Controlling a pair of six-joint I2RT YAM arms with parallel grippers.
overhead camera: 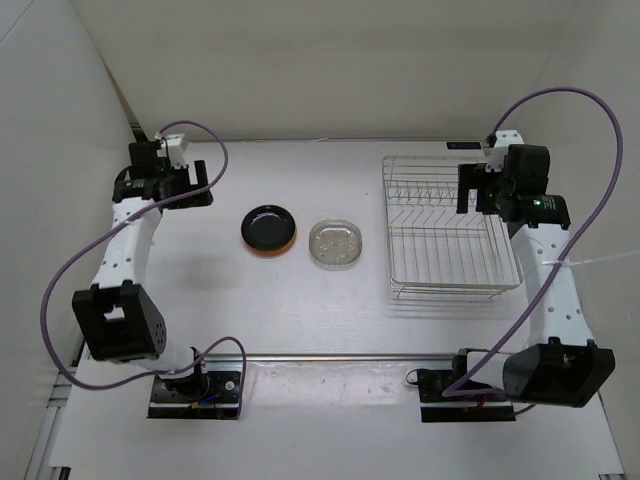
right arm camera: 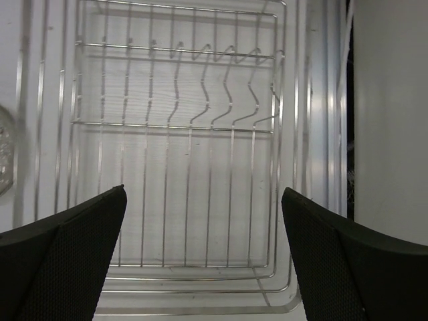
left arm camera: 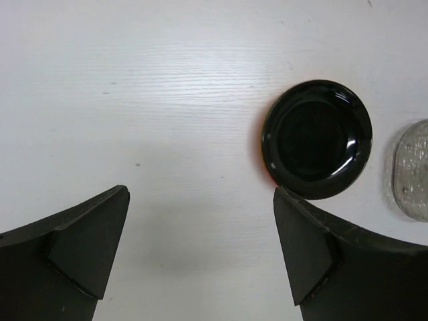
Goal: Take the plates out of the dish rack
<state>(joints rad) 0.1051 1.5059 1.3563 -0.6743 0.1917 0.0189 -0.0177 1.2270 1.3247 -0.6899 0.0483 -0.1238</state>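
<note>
The dish rack (overhead camera: 452, 292) stands on the right side of the worktop (overhead camera: 300, 320), and from above and in the right wrist view its wire slots hold no plates at all. The black plate (overhead camera: 268, 226) lies flat near the middle of the worktop, well apart from the rack, stacked on the orange plate (overhead camera: 270, 252), of which only a thin rim shows. The clear plate (overhead camera: 337, 243) lies flat just beside that stack, on the rack side, and is not touching it. No lime green plate shows in any view; whether it sits under the stack I cannot tell. The right claw (right arm camera: 204, 224) hangs over the rack's far end with its jaws spread and nothing between them. The left claw (left arm camera: 200, 224) is likewise spread and empty above bare worktop, to the left of the stack. By my judgement the unloading is done or all but done. The next move calls only for confirming the green plate's place and parking both arms clear.
</note>
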